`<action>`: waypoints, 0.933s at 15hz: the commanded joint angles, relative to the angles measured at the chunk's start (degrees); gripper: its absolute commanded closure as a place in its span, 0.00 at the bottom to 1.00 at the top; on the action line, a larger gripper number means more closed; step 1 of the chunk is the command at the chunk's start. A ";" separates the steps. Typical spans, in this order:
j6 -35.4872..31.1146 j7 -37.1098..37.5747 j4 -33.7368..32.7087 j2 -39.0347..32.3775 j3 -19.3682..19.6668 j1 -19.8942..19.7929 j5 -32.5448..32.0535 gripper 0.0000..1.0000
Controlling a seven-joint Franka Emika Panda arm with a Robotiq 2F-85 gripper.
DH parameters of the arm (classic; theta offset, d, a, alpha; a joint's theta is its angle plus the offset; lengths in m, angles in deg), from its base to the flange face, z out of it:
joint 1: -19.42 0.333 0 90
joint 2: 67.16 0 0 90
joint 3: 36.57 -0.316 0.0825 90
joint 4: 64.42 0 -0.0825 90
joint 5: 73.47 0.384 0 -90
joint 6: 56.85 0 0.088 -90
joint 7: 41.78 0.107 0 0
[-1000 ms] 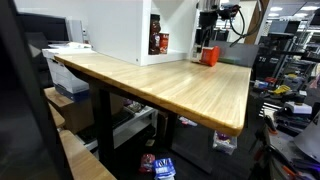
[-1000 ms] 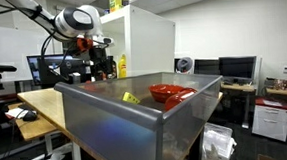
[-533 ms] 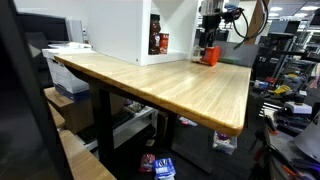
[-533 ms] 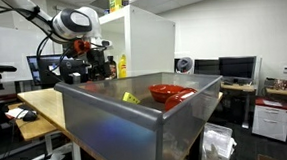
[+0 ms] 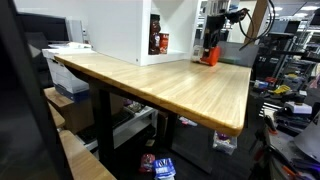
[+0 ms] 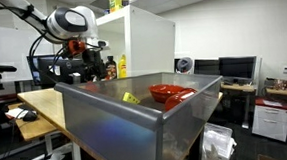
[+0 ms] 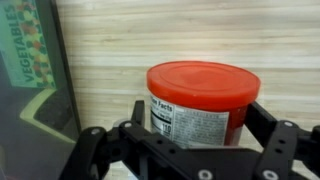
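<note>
Far left in the wrist view: a carton (image 7: 25, 60) printed VEGETABLES, inside a grey bin, just beside the claw's left side; next, one dark finger (image 7: 100, 150) of the claw (image 7: 195, 145), spread wide and holding nothing; dead centre, between the two fingers, a red-lidded canister (image 7: 203, 95) with a nutrition label facing the camera; on the far side of it, the other finger, equally far out. Canister on its side, long axis level, lid facing sideways; straight ahead of the claw and bracketed by it, one finger to each flank; base hidden behind the claw's body, so impossible to say whether the pads touch the wall, though apparently just clear of it.

In an exterior view, from the left: a white cabinet (image 5: 130, 30) at the back of the table (image 5: 170, 85); then, near the far corner, the canister (image 5: 209, 57) with the claw (image 5: 210, 38) low over it, reaching down from above.

In an exterior view from the opposite end: the arm (image 6: 72, 21) at left, bent down toward the table; in the foreground, right beside it, a grey bin (image 6: 136, 125) with a red bowl (image 6: 170, 91) inside.
</note>
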 commanded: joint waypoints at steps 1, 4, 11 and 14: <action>-0.40 -2.23 2.77 2.83 -0.28 -0.94 0.53 0.00; -0.10 -2.75 3.47 3.46 -0.29 -0.96 0.30 0.00; 4.09 -8.11 0.90 1.60 -0.49 -0.10 0.86 0.36; 9.30 -11.83 -2.47 0.70 -0.58 0.58 2.41 0.42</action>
